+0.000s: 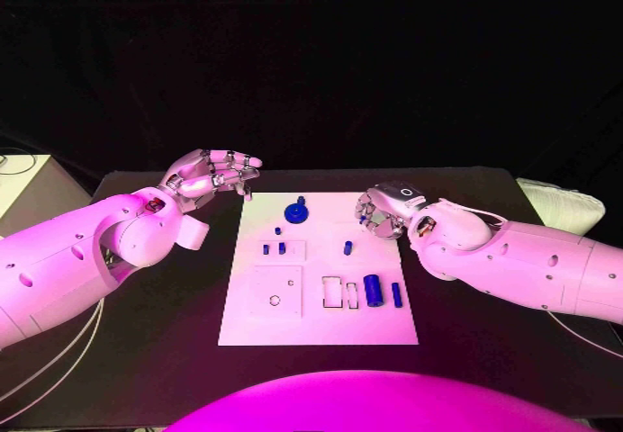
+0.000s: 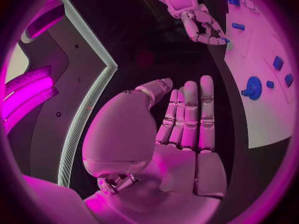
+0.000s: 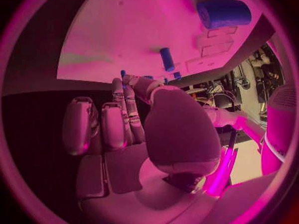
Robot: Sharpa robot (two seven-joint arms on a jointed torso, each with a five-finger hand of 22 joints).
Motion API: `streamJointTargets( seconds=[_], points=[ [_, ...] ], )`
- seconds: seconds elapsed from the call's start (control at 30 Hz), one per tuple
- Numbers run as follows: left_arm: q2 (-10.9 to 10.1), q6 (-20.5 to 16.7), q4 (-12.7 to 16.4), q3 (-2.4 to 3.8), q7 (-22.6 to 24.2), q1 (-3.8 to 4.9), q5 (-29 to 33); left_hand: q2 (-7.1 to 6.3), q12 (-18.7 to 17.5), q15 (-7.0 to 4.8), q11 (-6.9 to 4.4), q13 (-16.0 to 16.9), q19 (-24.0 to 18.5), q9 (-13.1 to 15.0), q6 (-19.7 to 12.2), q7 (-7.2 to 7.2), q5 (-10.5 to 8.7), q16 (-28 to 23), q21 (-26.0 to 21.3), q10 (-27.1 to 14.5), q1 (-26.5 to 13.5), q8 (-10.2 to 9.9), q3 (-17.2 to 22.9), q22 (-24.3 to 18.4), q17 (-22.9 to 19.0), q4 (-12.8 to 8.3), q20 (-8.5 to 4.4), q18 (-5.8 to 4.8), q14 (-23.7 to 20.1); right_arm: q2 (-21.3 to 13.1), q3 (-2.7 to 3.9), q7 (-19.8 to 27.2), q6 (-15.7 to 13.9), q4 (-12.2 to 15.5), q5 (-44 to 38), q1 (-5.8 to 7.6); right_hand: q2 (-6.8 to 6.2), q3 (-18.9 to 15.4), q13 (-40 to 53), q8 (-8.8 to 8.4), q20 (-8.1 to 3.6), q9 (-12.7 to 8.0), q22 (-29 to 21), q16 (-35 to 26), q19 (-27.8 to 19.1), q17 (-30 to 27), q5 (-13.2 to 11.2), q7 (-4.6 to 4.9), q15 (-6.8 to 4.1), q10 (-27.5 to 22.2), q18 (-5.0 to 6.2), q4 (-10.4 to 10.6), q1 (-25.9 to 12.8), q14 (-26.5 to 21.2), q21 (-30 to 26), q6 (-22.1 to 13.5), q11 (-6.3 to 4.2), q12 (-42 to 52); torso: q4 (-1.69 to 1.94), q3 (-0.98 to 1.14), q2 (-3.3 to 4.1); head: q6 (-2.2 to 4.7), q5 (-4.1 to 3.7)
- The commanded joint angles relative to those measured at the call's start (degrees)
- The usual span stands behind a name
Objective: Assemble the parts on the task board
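The white task board (image 1: 318, 310) lies mid-table. On it are a round blue knob (image 1: 297, 212) (image 2: 252, 88), several small blue pegs (image 1: 278, 247), one lone peg (image 1: 348, 247) (image 3: 167, 58) and a thick blue cylinder (image 1: 374, 290) (image 3: 224, 13) with a thinner piece (image 1: 396, 293) beside it. My right hand (image 1: 387, 209) (image 2: 201, 22) hovers at the board's far right edge, and its fingertips pinch a small blue part (image 1: 362, 219) (image 2: 223, 40). My left hand (image 1: 212, 173) (image 2: 184, 134) is raised off the board's far left corner, fingers partly curled and holding nothing.
Rectangular slots (image 1: 340, 292) and a round hole (image 1: 274, 300) mark the board's near half. A white padded object (image 1: 561, 205) sits at the table's right edge, and a pale box (image 1: 23, 187) stands beyond the left edge. Bare black table (image 1: 156, 342) surrounds the board.
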Motion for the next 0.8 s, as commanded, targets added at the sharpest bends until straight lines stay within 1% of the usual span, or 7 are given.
streamJointTargets(
  seconds=[0.03, 0.1, 0.2, 0.33, 0.47, 0.63, 0.8],
  points=[
    [0.20, 0.90, -0.05, 0.06, 0.17, -0.10, 0.43, 0.32, -0.37, 0.03, 0.16, -0.13, 0.27, -0.06, 0.12, 0.21, -0.10, -0.35, -0.41, 0.08, 0.42, 0.12, -0.26, -0.08, -0.10, 0.00, 0.05, 0.87, -0.14, -0.79, 0.15, -0.40, -2.06, 1.52, -0.43, 0.44, 0.29, 0.17, 0.10, 0.28, -0.42, 0.10, 4.61, 0.20, 2.43, 0.08, 0.30, 0.11, -0.44, 2.29, -0.76, -0.04, -0.01, 2.65, 0.38, 0.22, -1.97, 0.00, -0.02, -0.01, 0.00, 0.00, -0.02],
    [0.25, 0.88, -0.11, 0.06, 0.15, -0.10, 0.44, 0.32, -0.37, 0.03, 0.16, -0.13, 0.27, -0.06, 0.12, 0.21, -0.10, -0.35, -0.41, 0.08, 0.42, 0.12, -0.26, -0.08, -0.10, 0.00, 0.05, 0.87, -0.14, -1.32, 0.24, -0.46, -2.33, 2.56, -0.34, 0.66, 0.26, 0.20, 0.13, 0.32, -0.43, 0.17, 4.66, 0.22, 2.43, 0.07, 0.25, 0.10, -0.44, 2.33, -0.76, -0.08, -0.03, 2.66, 0.44, 0.24, -1.98, -0.02, -0.02, 0.00, 0.01, 0.00, -0.04],
    [0.33, 0.82, -0.13, 0.06, 0.14, -0.11, 0.44, 0.30, -0.43, 0.05, 0.18, -0.17, 0.30, -0.08, 0.09, 0.23, -0.10, -0.38, -0.45, 0.02, 0.43, 0.11, -0.30, -0.12, -0.11, 0.00, 0.06, 0.87, -0.13, -2.23, 0.35, -0.38, -2.93, 5.02, 0.02, 0.88, 0.26, 0.20, 0.13, 0.32, -0.43, 0.17, 4.66, 0.22, 2.43, 0.07, 0.25, 0.10, -0.44, 2.33, -0.76, -0.08, -0.03, 2.66, 0.44, 0.24, -1.98, -0.02, 0.02, 0.01, 0.04, 0.00, 0.22],
    [0.45, 0.71, -0.11, 0.06, 0.15, -0.14, 0.47, 0.30, -0.43, 0.05, 0.18, -0.17, 0.30, -0.08, 0.09, 0.23, -0.10, -0.38, -0.45, 0.02, 0.43, 0.11, -0.30, -0.12, -0.11, 0.00, 0.06, 0.87, -0.13, -2.56, 0.40, -0.03, -3.26, 8.10, 0.53, 0.77, 0.23, 0.23, 0.15, 0.35, -0.44, 0.21, 4.71, 0.30, 2.44, 0.13, 0.24, 0.09, -0.45, 2.35, -0.78, -0.11, -0.04, 2.67, 0.51, 0.26, -1.99, -0.04, 0.03, 0.11, 0.15, 0.00, 0.87],
    [0.63, 0.59, 0.03, 0.06, 0.16, -0.19, 0.51, 0.31, -0.48, 0.06, 0.20, -0.20, 0.32, -0.10, 0.08, 0.24, -0.10, -0.41, -0.48, -0.02, 0.45, 0.12, -0.32, -0.14, -0.12, 0.00, 0.06, 0.87, -0.13, -1.82, 0.39, 0.38, -3.24, 10.59, 0.35, 0.22, 0.21, 0.29, 0.18, 0.38, -0.45, 0.27, 4.70, 0.33, 2.43, 0.14, 0.25, 0.09, -0.46, 2.38, -0.77, -0.16, -0.02, 2.67, 0.47, 0.26, -2.00, -0.07, 0.02, 0.01, 0.12, 0.00, 1.73],
    [0.85, 0.37, 0.29, 0.06, 0.13, -0.23, 0.59, 0.31, -0.48, 0.06, 0.20, -0.20, 0.32, -0.10, 0.08, 0.24, -0.10, -0.41, -0.48, -0.02, 0.45, 0.12, -0.32, -0.14, -0.12, 0.00, 0.06, 0.87, -0.13, 0.23, 0.00, 0.81, -2.64, 11.60, -0.64, -0.56, 0.21, 0.32, 0.19, 0.38, -0.46, 0.29, 4.71, 0.32, 2.43, 0.11, 0.26, 0.09, -0.46, 2.39, -0.77, -0.18, -0.01, 2.66, 0.48, 0.25, -2.00, -0.09, 0.11, -0.07, 0.10, 0.00, 2.82],
    [0.99, 0.13, 0.69, 0.06, 0.07, -0.25, 0.68, 0.33, -0.52, 0.07, 0.21, -0.23, 0.35, -0.11, 0.09, 0.25, -0.09, -0.45, -0.52, -0.05, 0.49, 0.13, -0.34, -0.18, -0.13, 0.00, 0.06, 0.87, -0.12, 2.59, -0.41, 1.10, -2.03, 11.22, -1.80, -1.93, 0.21, 0.39, 0.21, 0.39, -0.46, 0.33, 4.64, 0.29, 2.39, 0.04, 0.29, 0.10, -0.47, 2.40, -0.74, -0.22, 0.01, 2.65, 0.33, 0.23, -2.00, -0.12, 0.20, -0.12, 0.16, 0.00, 3.73]
  ],
)
